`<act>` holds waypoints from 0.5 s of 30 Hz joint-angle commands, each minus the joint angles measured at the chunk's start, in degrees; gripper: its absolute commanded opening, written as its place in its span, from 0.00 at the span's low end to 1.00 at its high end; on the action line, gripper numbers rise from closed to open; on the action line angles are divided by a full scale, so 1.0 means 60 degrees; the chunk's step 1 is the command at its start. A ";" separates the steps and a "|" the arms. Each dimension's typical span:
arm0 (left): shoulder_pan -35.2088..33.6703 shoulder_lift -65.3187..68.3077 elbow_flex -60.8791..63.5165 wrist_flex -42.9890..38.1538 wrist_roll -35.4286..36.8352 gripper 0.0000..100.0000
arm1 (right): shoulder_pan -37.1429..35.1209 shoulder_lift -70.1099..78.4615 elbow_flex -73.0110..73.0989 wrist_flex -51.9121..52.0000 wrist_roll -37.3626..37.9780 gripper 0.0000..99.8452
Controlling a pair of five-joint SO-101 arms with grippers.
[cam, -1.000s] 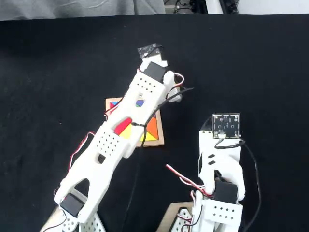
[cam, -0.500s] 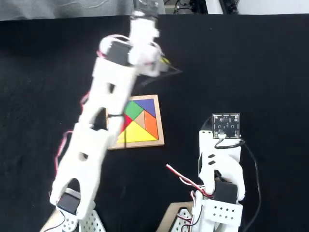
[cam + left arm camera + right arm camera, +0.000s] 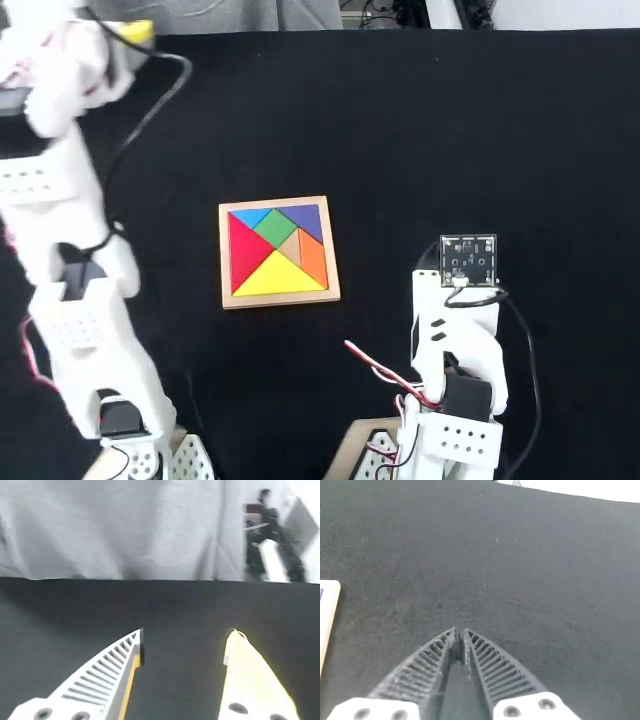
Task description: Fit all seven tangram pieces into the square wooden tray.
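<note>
left arm swung far left, tray uncovered

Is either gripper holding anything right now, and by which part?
Nothing is held: the left gripper is open and empty, the right gripper shut on nothing.

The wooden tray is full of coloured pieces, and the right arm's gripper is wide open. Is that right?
Not quite. The right gripper is shut, not wide open: in the right wrist view its two fingers meet at the tips with nothing between them. The rest is right: the high view shows the wooden tray full of coloured pieces.
</note>
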 commanded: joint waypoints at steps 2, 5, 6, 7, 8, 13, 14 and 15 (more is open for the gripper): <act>-0.0520 -0.1465 -0.0330 0.0015 -0.0337 0.27 | -0.0176 -0.0652 0.0007 0.0337 -0.0103 0.01; -0.0432 -0.2637 -0.0330 0.0015 -0.0381 0.27 | -0.0659 -0.0652 0.0007 0.0542 -0.0103 0.01; -0.0330 -0.3018 -0.0315 0.0000 -0.0381 0.27 | -0.0864 -0.0667 0.0007 0.0674 -0.0103 0.01; -0.0242 -0.3326 -0.0300 0.0000 -0.0381 0.27 | -0.1055 -0.0711 0.0007 0.0806 -0.0103 0.01; -0.0183 -0.3575 -0.0300 0.0000 -0.0366 0.27 | -0.1158 -0.0725 0.0007 0.0908 -0.0103 0.01; -0.0227 -0.4410 -0.0286 0.0015 -0.0337 0.27 | -0.1231 -0.0725 0.0007 0.0923 -0.0103 0.01; -0.0227 -0.4469 -0.0286 0.0015 -0.0337 0.27 | -0.1231 -0.0725 0.0007 0.0923 -0.0117 0.01; -0.0242 -0.4542 -0.0286 0.0015 -0.0337 0.27 | -0.1231 -0.0725 0.0007 0.0923 -0.0132 0.01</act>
